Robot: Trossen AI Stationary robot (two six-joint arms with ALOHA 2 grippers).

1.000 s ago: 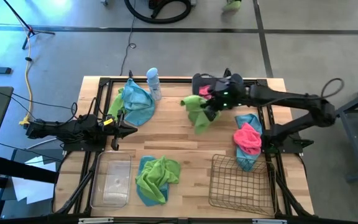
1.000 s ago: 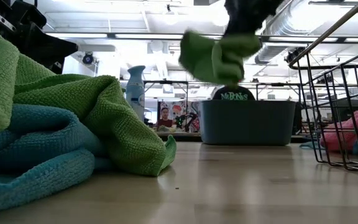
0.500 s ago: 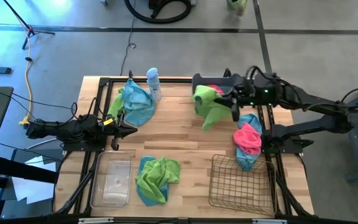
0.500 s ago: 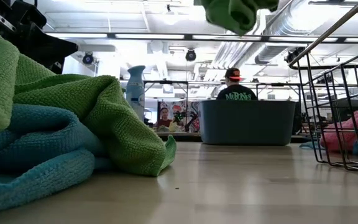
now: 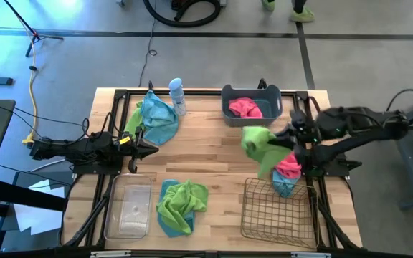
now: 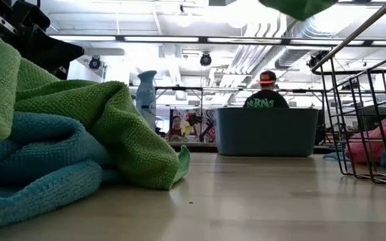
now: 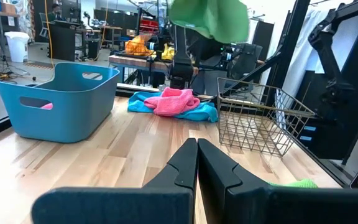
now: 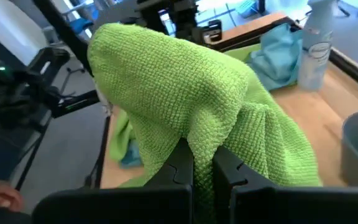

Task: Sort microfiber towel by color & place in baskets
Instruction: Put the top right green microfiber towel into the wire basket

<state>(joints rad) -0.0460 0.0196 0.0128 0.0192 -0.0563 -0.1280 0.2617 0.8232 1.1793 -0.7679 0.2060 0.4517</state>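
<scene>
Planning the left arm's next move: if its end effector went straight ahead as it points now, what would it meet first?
Bare table first; farther on, probably the wire basket, though depth is unclear. The left end effector is shut.

Bright overhead light (foreground blurred)

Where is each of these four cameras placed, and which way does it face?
High view: above the table, looking straight down; both arms show, the right gripper carrying a green towel.
Low view: at tabletop height, looking across to the blue tub; the left gripper shows at the upper left.
Left wrist view: on the left arm, looking past its shut left gripper toward the wire basket.
Right wrist view: on the right arm, fingers clamped on the green towel.
Shared: the tub shows in the high, low and left wrist views.
</scene>
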